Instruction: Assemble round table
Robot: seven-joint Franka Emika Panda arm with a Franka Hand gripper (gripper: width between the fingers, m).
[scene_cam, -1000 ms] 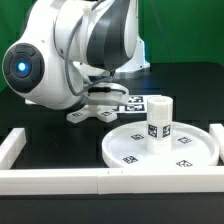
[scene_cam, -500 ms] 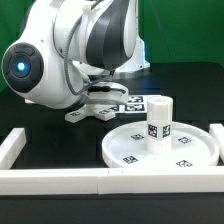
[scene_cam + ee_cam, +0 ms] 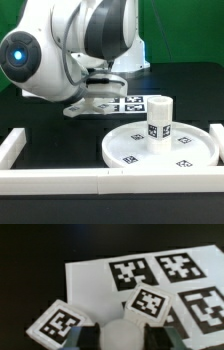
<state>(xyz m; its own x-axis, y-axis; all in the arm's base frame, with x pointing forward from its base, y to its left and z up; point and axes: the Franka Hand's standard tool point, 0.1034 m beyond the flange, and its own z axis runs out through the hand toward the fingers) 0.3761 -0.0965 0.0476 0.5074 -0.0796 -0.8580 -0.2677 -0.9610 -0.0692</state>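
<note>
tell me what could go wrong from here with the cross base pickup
The pincer straddles just the hub of the cross-shaped base, which may tilt or slip. The base sits right by the marker board and could catch on it. The arm could knock the upright leg on the disc.

I see the exterior camera set low and close, looking level across the long white border rail at six o'clock toward the white robot arm looming at ten o'clock. The wrist camera stares down at a slant from very near. Both views share the thin flat white marker board and the white plastic cross-shaped base; at the wrist, board and base fill the view.
</note>
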